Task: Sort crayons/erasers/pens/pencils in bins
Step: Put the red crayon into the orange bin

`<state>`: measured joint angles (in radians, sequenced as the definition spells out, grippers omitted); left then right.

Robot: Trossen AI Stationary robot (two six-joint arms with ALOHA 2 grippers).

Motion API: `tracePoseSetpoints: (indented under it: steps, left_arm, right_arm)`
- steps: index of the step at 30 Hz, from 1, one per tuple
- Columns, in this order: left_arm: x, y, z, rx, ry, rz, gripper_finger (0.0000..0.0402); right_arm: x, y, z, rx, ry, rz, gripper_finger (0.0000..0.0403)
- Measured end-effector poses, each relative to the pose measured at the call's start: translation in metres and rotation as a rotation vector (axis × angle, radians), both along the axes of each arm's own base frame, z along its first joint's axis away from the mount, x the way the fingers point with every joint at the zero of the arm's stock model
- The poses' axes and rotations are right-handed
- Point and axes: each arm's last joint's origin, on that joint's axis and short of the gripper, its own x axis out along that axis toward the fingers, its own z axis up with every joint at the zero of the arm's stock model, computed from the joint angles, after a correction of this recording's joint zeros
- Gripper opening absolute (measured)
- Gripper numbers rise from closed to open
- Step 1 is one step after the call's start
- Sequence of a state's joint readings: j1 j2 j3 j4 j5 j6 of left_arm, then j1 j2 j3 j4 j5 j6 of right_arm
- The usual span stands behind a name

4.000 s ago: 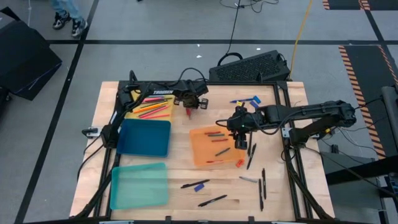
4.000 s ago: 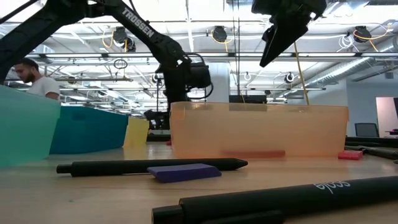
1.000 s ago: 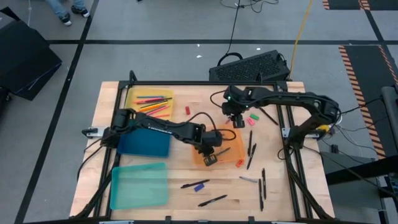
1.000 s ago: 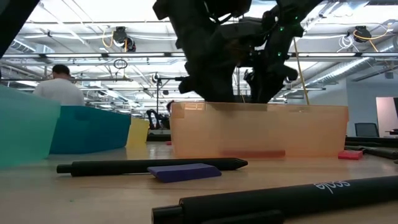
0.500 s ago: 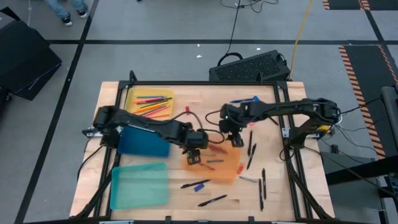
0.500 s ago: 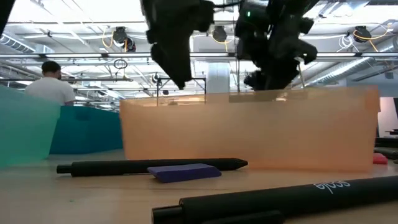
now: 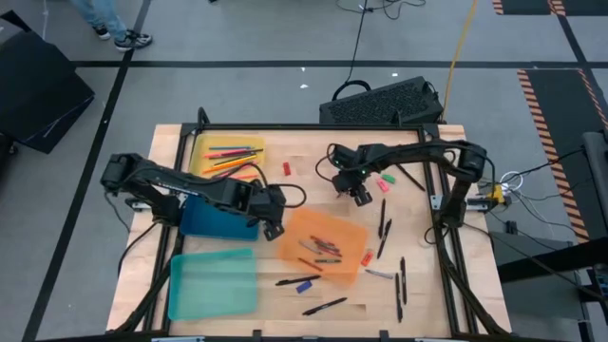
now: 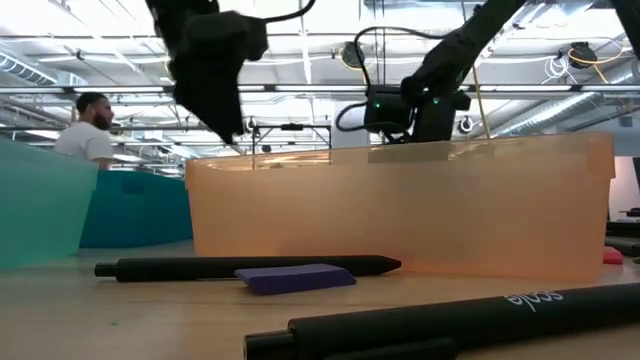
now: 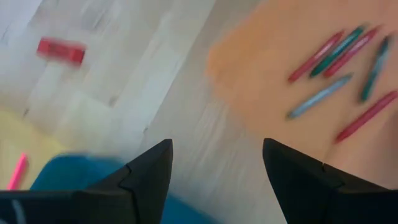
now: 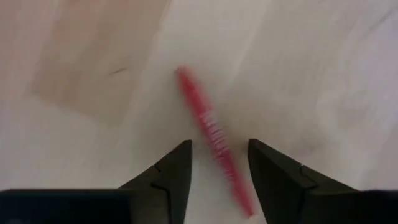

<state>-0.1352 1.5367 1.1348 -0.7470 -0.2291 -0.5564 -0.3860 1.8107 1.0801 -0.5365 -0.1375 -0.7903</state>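
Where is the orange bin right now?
In the high view the orange bin sits skewed at the table's centre, just right of the dark blue bin, with the left hand at its near-left corner.

Left gripper (image 7: 273, 228) mid-table with parted fingers; right gripper (image 7: 359, 197) toward the far edge, likewise parted.

A black keyboard (image 7: 382, 102) lies beyond the wooden table (image 7: 446, 304); a person (image 8: 84, 125) stands behind.
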Motion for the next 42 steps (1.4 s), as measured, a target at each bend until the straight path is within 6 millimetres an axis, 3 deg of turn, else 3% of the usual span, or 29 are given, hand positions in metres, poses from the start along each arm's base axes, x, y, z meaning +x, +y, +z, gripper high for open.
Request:
tracePoseSetpoints:
  steps: [7, 10, 15, 17, 21, 26, 28, 31, 34, 38, 42]
  left_arm:
    - [0.0, 0.005, 0.0, -0.036, -0.019, 0.087, 0.0249]
    - [-0.005, 0.01, 0.012, -0.005, -0.063, 0.118, 0.0234]
    - [-0.021, 0.018, 0.035, 0.059, -0.128, 0.118, 0.0214]
    - [-0.03, 0.022, 0.045, 0.087, -0.143, 0.119, 0.0212]
    - [-0.047, 0.031, 0.058, 0.133, -0.139, 0.112, 0.0212]
    - [-0.068, 0.036, 0.065, 0.173, -0.16, 0.075, 0.0211]
    - [-0.074, 0.036, 0.065, 0.18, -0.183, 0.064, 0.0211]
    - [-0.086, 0.036, 0.064, 0.189, -0.205, 0.046, 0.0211]
    - [-0.096, 0.036, 0.067, 0.186, -0.261, 0.041, 0.0211]
    - [-0.104, 0.036, 0.076, 0.184, -0.327, 0.043, 0.0212]
    - [-0.109, 0.036, 0.081, 0.169, -0.372, 0.05, 0.0212]
  right_arm:
    - [0.001, -0.006, -0.01, 0.004, -0.017, 0.109, 0.0068]
    - [0.002, -0.006, -0.01, -0.02, -0.024, 0.152, 0.0021]
    - [0.005, 0.006, 0.002, -0.108, -0.02, 0.125, 0.0022]
    - [0.004, 0.017, 0.015, -0.129, -0.024, 0.118, 0.0024]
    - [0.006, 0.045, 0.071, -0.134, -0.172, 0.03, 0.0015]
    - [0.014, 0.107, 0.12, -0.004, -0.368, -0.077, 0.0012]
    - [0.019, 0.135, 0.13, 0.068, -0.419, -0.095, 0.0012]
    - [0.03, 0.173, 0.123, 0.142, -0.431, -0.138, 0.0011]
    - [0.036, 0.199, 0.099, 0.16, -0.36, -0.183, 0.0012]
    - [0.044, 0.22, 0.06, 0.144, -0.247, -0.198, 0.0021]
    - [0.048, 0.23, 0.035, 0.119, -0.178, -0.181, 0.0048]
